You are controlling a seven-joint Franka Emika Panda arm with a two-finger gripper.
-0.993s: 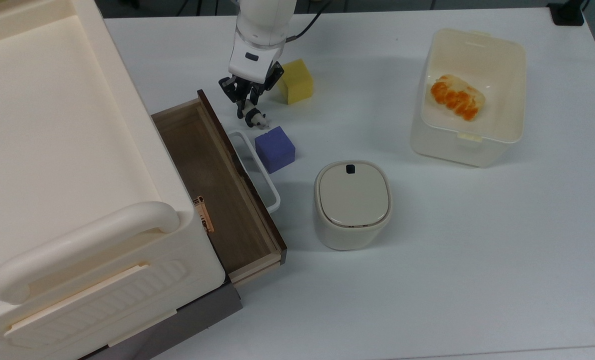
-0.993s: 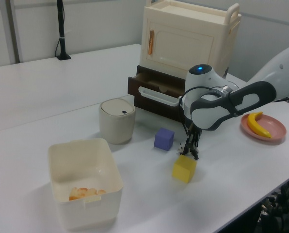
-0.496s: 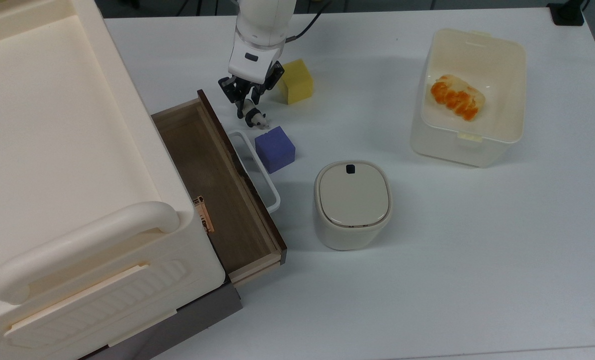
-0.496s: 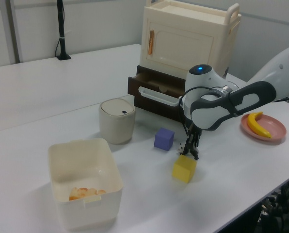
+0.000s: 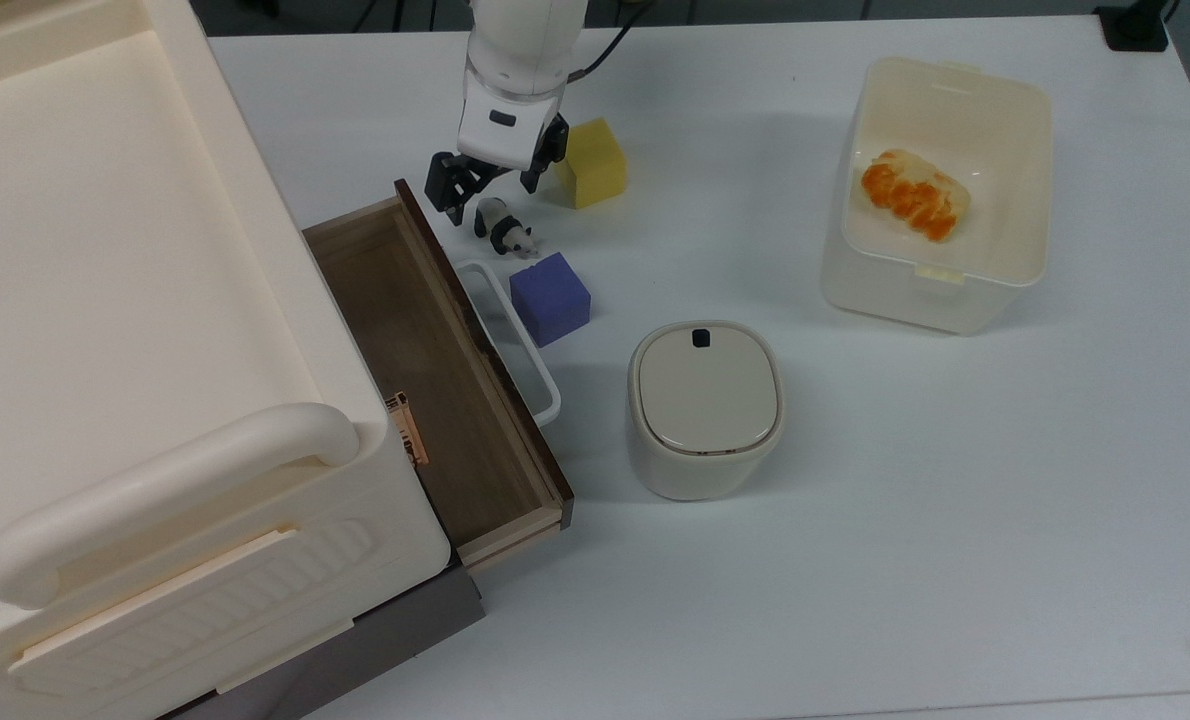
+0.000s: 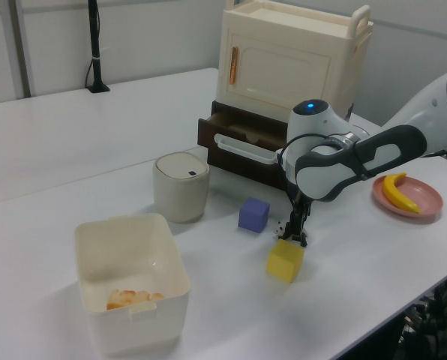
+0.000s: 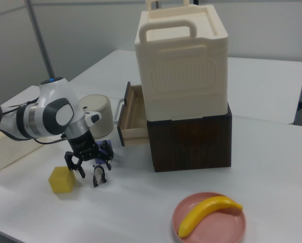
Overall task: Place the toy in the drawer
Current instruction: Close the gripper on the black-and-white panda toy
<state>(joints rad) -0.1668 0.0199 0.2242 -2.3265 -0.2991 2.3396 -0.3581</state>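
The toy [image 5: 504, 229], a tiny black-and-white panda, lies on the white table between the drawer's far corner and the purple cube [image 5: 550, 297]. My gripper [image 5: 488, 188] hangs just above it, at its far side in the top view, open, with one finger on each side and nothing held. The brown wooden drawer [image 5: 425, 335] is pulled out of the cream cabinet [image 5: 105, 300], with its white loop handle [image 5: 521, 345] facing the cubes. In the left view the gripper [image 6: 295, 234] points down beside the yellow cube [image 6: 285, 260]. In the right view the gripper [image 7: 88, 166] stands open near the table.
The yellow cube [image 5: 592, 162] sits close to the gripper in the top view. A cream lidded container [image 5: 705, 405] stands near the drawer's front. A white tub [image 5: 940, 270] holds orange food. A banana on a pink plate [image 7: 209, 215] lies before the cabinet.
The fingers, close together at the panda before, have spread wide apart. The gripper has hardly moved from its place. The panda stays on the table.
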